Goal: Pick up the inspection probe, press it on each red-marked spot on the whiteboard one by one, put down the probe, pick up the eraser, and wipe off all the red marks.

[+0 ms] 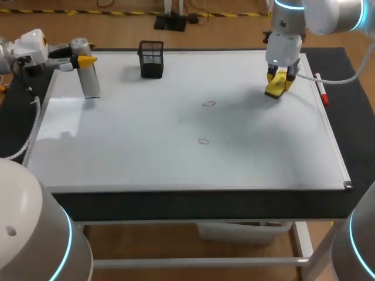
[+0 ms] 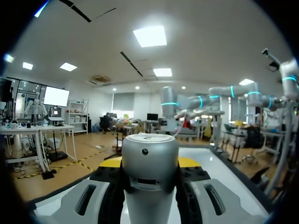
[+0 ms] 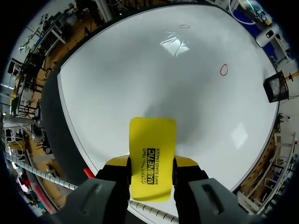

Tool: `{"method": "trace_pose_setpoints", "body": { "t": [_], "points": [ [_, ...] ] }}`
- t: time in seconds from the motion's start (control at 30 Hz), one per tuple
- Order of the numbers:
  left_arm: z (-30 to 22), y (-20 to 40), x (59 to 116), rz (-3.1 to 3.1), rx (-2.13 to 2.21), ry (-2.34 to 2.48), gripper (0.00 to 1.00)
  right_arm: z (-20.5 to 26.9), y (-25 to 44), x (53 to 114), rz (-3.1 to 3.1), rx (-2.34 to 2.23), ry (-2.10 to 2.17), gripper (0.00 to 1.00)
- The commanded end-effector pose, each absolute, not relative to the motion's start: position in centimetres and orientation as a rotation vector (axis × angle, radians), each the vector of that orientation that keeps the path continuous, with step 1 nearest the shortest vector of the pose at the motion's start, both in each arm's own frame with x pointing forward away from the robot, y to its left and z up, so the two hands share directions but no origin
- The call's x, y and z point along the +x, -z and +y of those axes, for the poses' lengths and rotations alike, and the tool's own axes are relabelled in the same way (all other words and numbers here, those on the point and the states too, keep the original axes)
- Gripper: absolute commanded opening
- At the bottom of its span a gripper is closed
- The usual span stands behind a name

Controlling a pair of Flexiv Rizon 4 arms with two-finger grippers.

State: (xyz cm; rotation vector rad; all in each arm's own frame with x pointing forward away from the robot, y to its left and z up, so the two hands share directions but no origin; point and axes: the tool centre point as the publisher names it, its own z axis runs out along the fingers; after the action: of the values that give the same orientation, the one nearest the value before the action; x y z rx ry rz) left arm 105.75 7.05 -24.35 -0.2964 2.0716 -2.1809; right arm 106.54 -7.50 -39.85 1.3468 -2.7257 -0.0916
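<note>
One whiteboard [image 1: 117, 152] covers the table. The left gripper [image 1: 85, 60] clamps the single silver inspection probe [image 1: 89, 82] at its far left corner. The right gripper [image 3: 152, 170] pinches the single yellow eraser [image 3: 152, 149] toward its far right. One black mesh holder [image 1: 152, 58] stands at the far edge. Two red marks sit mid-board: the far mark [image 1: 208, 104] and the near mark [image 1: 203, 141], with possibly a faint third speck between them.

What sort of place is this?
Probably a robotics test bench: a whiteboard lies flat as the tabletop, the left hand holds a silver probe, and the right hand holds a yellow eraser.

Silver probe [image 1: 89, 79] upright at far-left of whiteboard [image 1: 146, 158]; yellow eraser [image 1: 275, 88] far-right; red rings [image 1: 208, 104] midway.
</note>
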Motion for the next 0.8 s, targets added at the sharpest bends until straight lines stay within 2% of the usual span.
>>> {"method": "trace_pose_setpoints", "body": {
  "t": [0.03,0.8],
  "points": [
    [4.5,24.7,104.2,2.051,-0.302,2.204,0.00,-7.5,39.8,106.6,-2.722,1.348,0.089,0.00],
    [-7.1,25.3,100.1,2.200,-0.069,2.356,0.00,-7.5,39.8,106.6,-2.722,1.348,0.089,0.00]
  ]
}}
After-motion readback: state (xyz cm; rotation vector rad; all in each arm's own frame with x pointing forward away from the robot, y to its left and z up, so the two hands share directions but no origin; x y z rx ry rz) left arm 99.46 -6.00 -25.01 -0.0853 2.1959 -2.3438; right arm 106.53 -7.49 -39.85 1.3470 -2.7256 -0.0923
